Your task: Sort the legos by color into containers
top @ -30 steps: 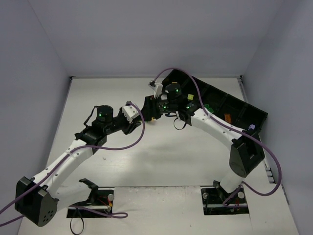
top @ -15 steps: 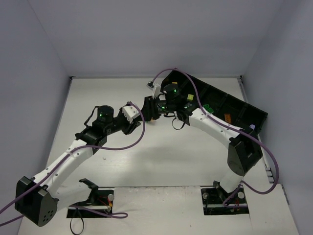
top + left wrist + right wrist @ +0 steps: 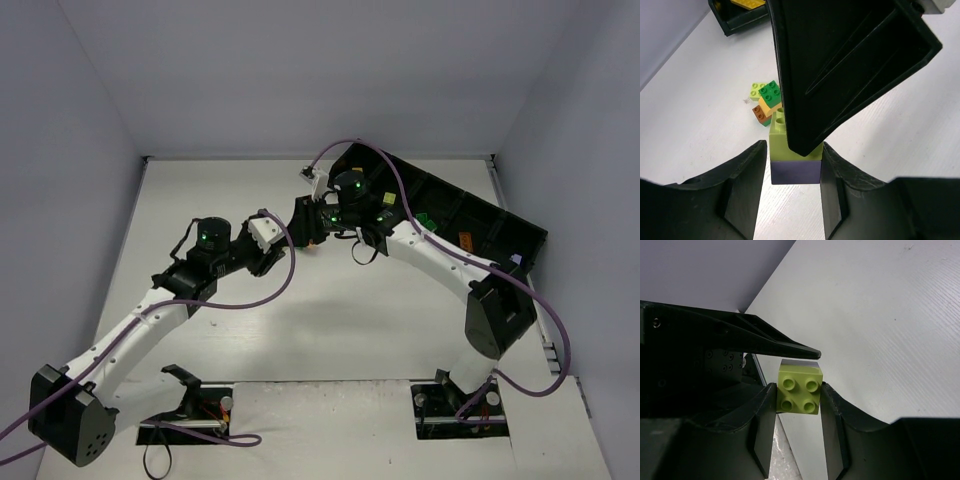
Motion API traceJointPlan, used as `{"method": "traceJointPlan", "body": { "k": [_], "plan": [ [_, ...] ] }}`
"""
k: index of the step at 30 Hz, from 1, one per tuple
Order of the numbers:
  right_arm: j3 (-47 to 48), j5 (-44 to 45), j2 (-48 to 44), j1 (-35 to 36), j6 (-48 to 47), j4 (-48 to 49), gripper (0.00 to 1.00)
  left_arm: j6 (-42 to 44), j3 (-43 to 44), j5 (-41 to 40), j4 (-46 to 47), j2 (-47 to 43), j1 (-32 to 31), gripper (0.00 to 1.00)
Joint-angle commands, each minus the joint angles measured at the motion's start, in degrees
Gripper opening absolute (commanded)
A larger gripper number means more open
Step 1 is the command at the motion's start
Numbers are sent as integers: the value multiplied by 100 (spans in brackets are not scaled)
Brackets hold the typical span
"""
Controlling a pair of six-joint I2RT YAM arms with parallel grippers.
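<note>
White table [image 3: 220, 190], grey walls. Left gripper [image 3: 792, 150]: jaws closely flank the lilac brick [image 3: 795, 172]; can't tell whether they grip it. Right gripper [image 3: 798, 387] is clamped on the lime brick [image 3: 800, 389] stacked atop it. Risk: if the left has no hold, the bricks won't separate and both colours travel together.

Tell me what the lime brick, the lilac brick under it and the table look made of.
Lime brick: hard moulded plastic, smooth, slight sheen; crisp studs and edges. Lilac brick: likely the same plastic, flat even faces. Table: white board, matte, with fine parallel lines; painted or laminated, cannot tell.
</note>
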Motion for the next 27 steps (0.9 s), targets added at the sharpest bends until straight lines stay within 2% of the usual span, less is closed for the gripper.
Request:
{"method": "traceJointPlan", "body": {
  "k": [1, 8, 13, 18, 23, 27],
  "plan": [
    [285, -114, -188, 15, -71, 282, 0, 137, 44, -19, 238, -83, -11, 39],
    [215, -105, -249, 6, -62, 291, 0, 128, 26, -1, 238, -83, -20, 38],
    [197, -114, -284, -38, -35, 291, 0, 84, -9, -19, 230, -110, -11, 32],
    [206, -122, -302, -64, 52, 309, 0, 49, -44, -63, 265, -127, -20, 32],
    [206, -131, -319, -82, 123, 326, 0, 40, -88, -124, 309, -154, -11, 39],
    [171, -149, -337, -99, 149, 344, 0, 23, -115, -177, 309, -171, -20, 41]
  ]
}}
